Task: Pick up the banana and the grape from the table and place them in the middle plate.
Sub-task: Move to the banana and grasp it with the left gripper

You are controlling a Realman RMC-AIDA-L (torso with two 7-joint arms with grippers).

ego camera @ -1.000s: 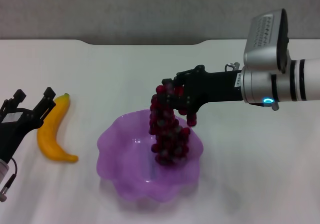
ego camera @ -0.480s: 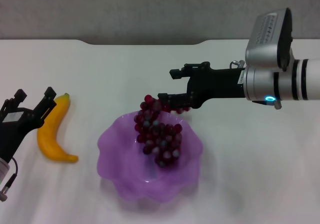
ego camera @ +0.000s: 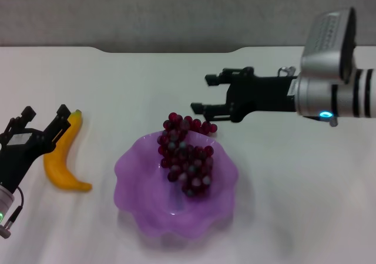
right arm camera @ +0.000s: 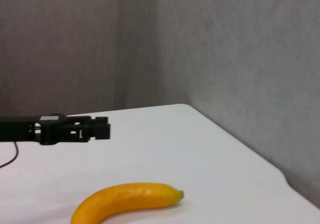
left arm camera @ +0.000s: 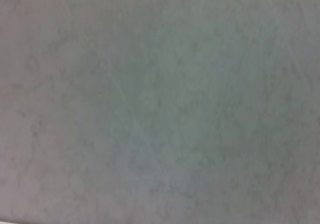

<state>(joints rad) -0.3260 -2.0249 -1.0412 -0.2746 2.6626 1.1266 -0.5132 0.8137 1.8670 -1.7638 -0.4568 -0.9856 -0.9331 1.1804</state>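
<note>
Below the right pincer (ego camera: 201, 93), spread empty, grapes (ego camera: 187, 158) lie in the plate (ego camera: 135, 181). Next: left pincer (ego camera: 42, 122), spread, must clamp the adjacent banana (ego camera: 61, 155).

No readable text, brand, number or sign is showing in any of the views. The silver housing (ego camera: 329, 40) on the right arm, sitting at about two o'clock in the head view, is carrying a pale label with rows of fine print, but the lettering is too small to make out. Nothing legible is appearing on the counter (ego camera: 117, 93), and the left wrist view is showing only a blank grey surface.
</note>
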